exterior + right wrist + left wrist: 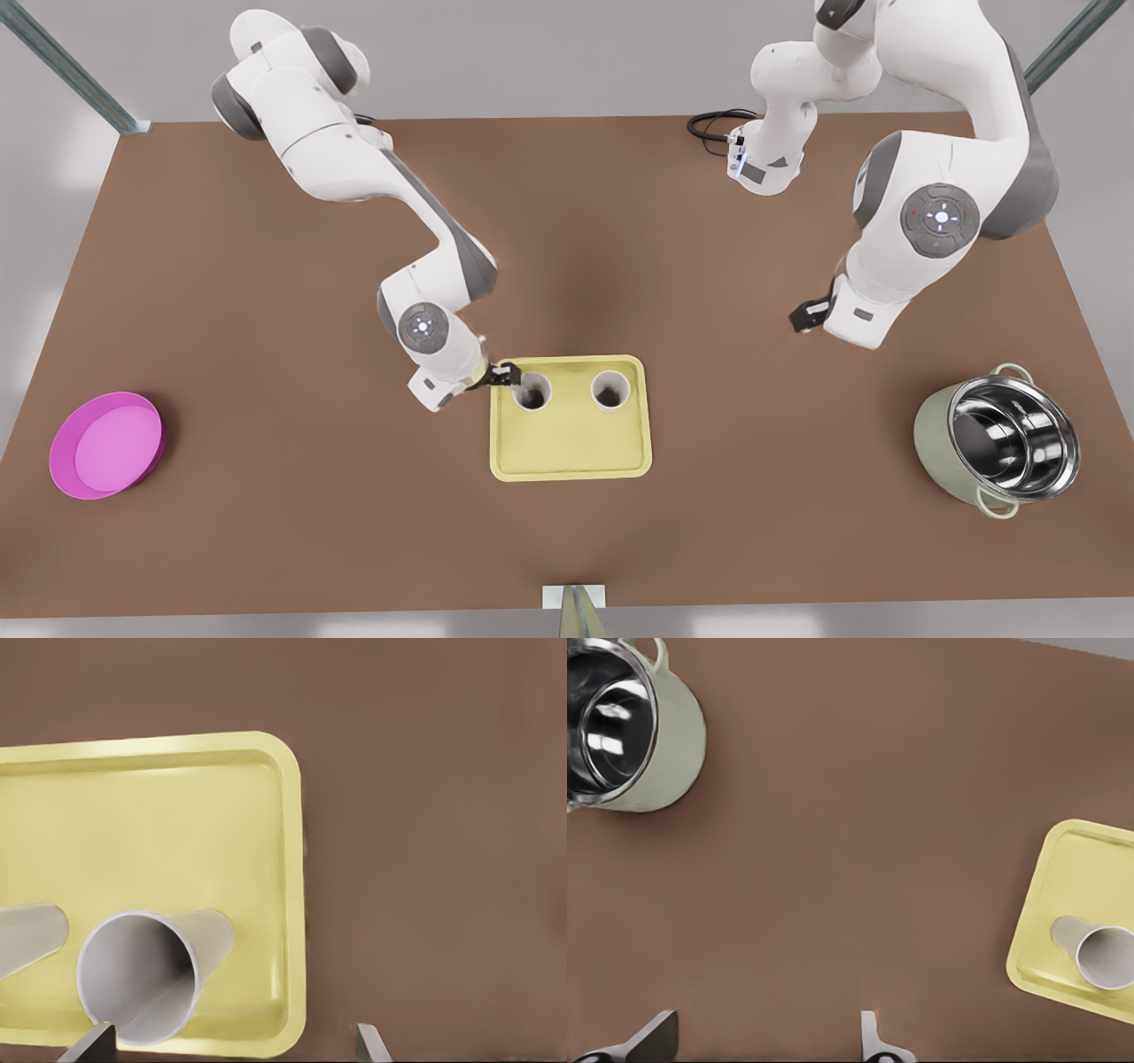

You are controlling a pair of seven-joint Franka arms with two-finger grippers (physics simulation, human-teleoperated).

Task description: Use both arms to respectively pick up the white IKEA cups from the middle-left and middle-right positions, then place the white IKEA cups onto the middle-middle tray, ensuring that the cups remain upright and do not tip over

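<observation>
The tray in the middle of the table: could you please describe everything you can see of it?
The tray is pale yellow and rectangular, with rounded corners and a low raised rim. It looks like smooth plastic. It lies flat on the brown table. Two white cups stand upright side by side on the half nearer the arms' bases. The open right gripper is at its corner, beside one cup.

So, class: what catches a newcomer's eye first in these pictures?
A white cup and its twin stand upright side by side on the yellow tray at mid-table, the right gripper open beside the first. The left gripper hangs open over bare table towards the steel-lined pot; a pink dish lies opposite.
</observation>
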